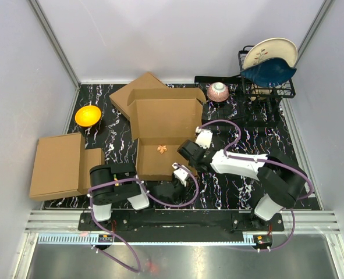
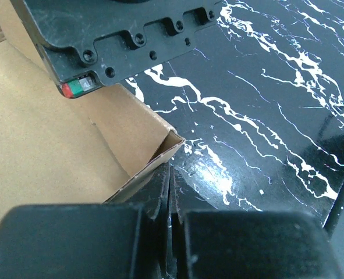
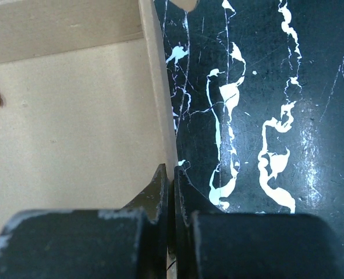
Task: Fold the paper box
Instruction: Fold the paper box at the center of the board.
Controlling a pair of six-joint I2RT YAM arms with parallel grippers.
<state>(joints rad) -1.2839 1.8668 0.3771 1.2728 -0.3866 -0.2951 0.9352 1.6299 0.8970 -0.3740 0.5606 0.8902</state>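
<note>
The paper box point(image 1: 163, 136) lies in the middle of the marbled table, tray open upward and lid standing at the back. My right gripper point(image 1: 189, 152) is at the box's right wall. In the right wrist view that wall point(image 3: 160, 87) runs straight into the shut jaws of the right gripper point(image 3: 172, 173), and a tan sliver shows between the fingers. My left gripper point(image 1: 180, 173) is shut at the box's front right corner point(image 2: 170, 141). In the left wrist view the left gripper point(image 2: 170, 177) sits just short of that corner, with nothing between its fingers.
A small orange scrap point(image 1: 161, 149) lies inside the tray. A flat cardboard box point(image 1: 58, 165) and an orange bowl point(image 1: 87, 115) are at the left. A cardboard slab point(image 1: 138, 87) lies behind the lid. At the back right are a pink bowl point(image 1: 218, 91) and a dish rack point(image 1: 268, 87) holding plates.
</note>
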